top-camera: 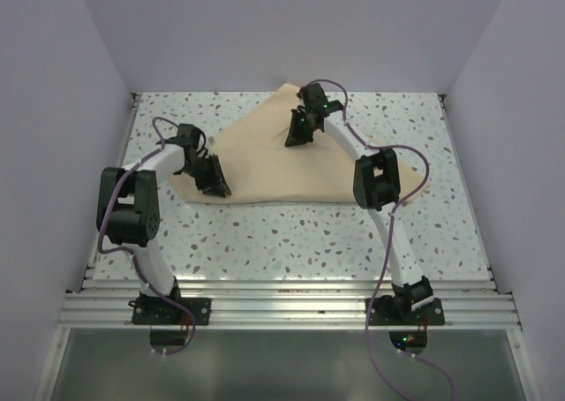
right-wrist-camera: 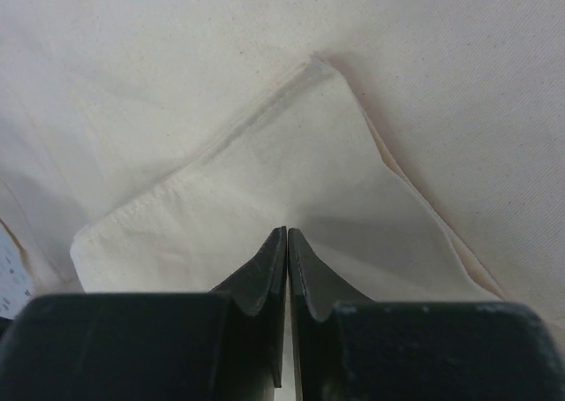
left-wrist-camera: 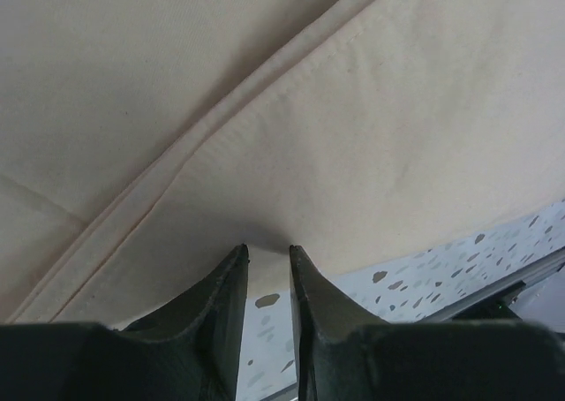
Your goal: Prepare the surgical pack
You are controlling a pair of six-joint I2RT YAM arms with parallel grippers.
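Observation:
The big beige cloth lies folded over itself on the speckled table. The steel tray, scissors, forceps, gauze and packet are not in view. My left gripper is at the cloth's near-left edge. In the left wrist view it is slightly open, with its tips at the cloth's edge and table showing between the fingers. My right gripper is over the far part of the cloth. In the right wrist view it is shut, its tips on a folded-over corner flap of the cloth. No cloth shows between its fingers.
White walls enclose the speckled table at the back and on both sides. A metal rail runs along the near edge by the arm bases. Purple cables loop around both arms.

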